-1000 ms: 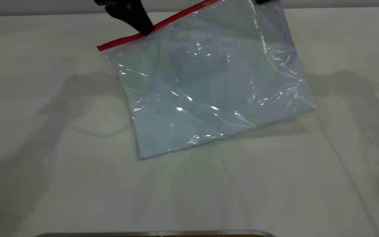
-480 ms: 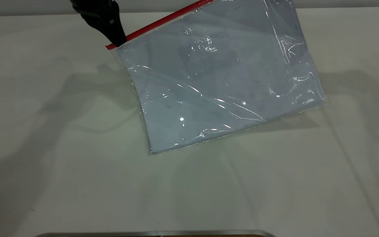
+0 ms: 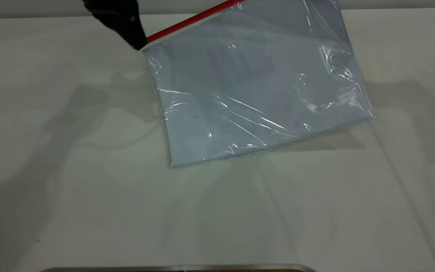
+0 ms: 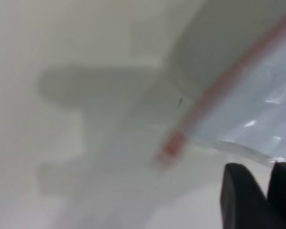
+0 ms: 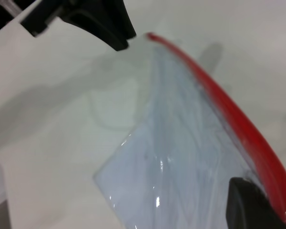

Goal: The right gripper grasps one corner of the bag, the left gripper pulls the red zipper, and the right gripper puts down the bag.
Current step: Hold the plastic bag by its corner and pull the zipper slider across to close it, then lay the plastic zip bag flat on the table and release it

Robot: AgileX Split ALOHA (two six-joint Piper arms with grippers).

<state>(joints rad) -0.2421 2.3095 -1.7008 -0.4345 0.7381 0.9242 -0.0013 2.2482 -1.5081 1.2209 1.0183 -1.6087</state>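
My left gripper point(image 3: 136, 41) sits at the red zipper's point(image 3: 187, 22) end, opening, letting go of the bag point(image 3: 255, 94).

The bag point(image 5: 190, 157) hangs tilted above the table point(image 5: 62, 157), its clear plastic creased and glinting over pale sheets inside. The red zipper point(image 5: 229, 114) runs along the bag's raised long edge and ends at a corner just beside the left gripper point(image 5: 119, 42), whose black tapered tip points at that corner. One black finger of the right gripper point(image 5: 250, 205) lies against the bag close under the zipper at the near end; its other finger is out of view. The bag's lower corner sits close to the table. Grey shadows fall across the table beneath the bag.
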